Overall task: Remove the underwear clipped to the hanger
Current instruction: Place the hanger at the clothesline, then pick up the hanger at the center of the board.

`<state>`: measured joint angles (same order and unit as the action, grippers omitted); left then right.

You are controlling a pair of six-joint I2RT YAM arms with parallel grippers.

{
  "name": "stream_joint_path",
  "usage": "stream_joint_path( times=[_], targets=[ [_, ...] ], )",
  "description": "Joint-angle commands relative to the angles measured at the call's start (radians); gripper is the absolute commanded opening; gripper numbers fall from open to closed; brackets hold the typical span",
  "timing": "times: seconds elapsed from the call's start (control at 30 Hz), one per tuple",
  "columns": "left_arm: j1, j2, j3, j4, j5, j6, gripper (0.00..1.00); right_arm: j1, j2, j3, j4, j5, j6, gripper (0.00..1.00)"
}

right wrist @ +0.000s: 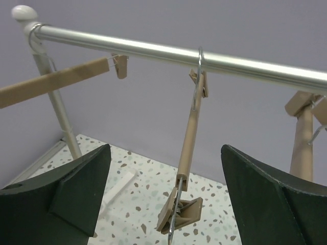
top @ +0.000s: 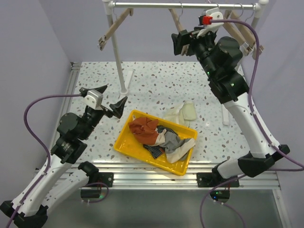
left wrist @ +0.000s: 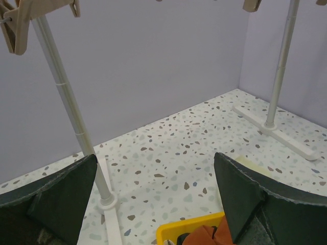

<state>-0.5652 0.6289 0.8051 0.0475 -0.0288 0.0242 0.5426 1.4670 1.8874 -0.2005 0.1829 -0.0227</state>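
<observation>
- The left gripper [top: 110, 99] is hovering low over the counter [top: 156, 80] just left of the yellow tray [top: 124, 142], jaws spread wide and holding nothing;
- the underwear [top: 159, 137] is lying heaped in that tray, with one pale piece [top: 184, 113] resting on the counter just behind it;
- the right gripper [top: 182, 42] is hanging up near the rail [right wrist: 168, 51], jaws apart, facing a bare wooden hanger [right wrist: 189, 148].

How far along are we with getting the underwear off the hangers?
Nearly done, it seems. Done: the hangers on the rail show bare clips; underwear is piled in the yellow tray, and a pale pair lies on the table beside it. In hand: nothing; the right gripper and left gripper are open and empty. Left: possibly nothing.
</observation>
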Motion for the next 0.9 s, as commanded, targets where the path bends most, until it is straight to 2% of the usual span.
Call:
stream_joint_path(
  times=[0.0,0.03,0.07,0.23,0.4,0.5,0.6,0.77,0.87],
  targets=[
    [-0.001,0.008,0.005,0.069,0.012,-0.049,1.0,0.002,-0.072,-0.04,0.11,-0.112,-0.104,0.93],
    [0.001,0.009,0.005,0.072,0.012,-0.052,1.0,0.0,-0.089,-0.053,0.107,-0.134,-0.135,0.98],
    [0.001,0.012,0.005,0.072,0.01,-0.056,1.0,0.0,-0.097,-0.06,0.102,-0.154,-0.154,0.99],
    [-0.001,0.015,-0.001,0.083,-0.002,-0.079,1.0,-0.003,-0.193,-0.141,0.056,-0.336,-0.357,0.99],
    [-0.001,0.014,-0.014,0.086,-0.042,-0.13,1.0,-0.007,-0.298,-0.237,-0.014,-0.391,-0.511,0.99],
    [-0.001,0.011,-0.018,0.069,-0.1,-0.19,1.0,-0.01,-0.394,-0.357,-0.052,-0.456,-0.584,0.99],
    [-0.001,0.009,-0.02,0.058,-0.125,-0.201,1.0,-0.01,-0.493,-0.454,-0.124,-0.497,-0.644,0.99],
    [-0.001,0.015,-0.017,0.02,-0.138,-0.222,1.0,-0.009,-0.614,-0.604,-0.341,-0.571,-0.726,0.99],
    [0.001,0.018,-0.017,0.002,-0.141,-0.237,1.0,-0.01,-0.628,-0.704,-0.411,-0.534,-0.682,0.98]
  ],
)
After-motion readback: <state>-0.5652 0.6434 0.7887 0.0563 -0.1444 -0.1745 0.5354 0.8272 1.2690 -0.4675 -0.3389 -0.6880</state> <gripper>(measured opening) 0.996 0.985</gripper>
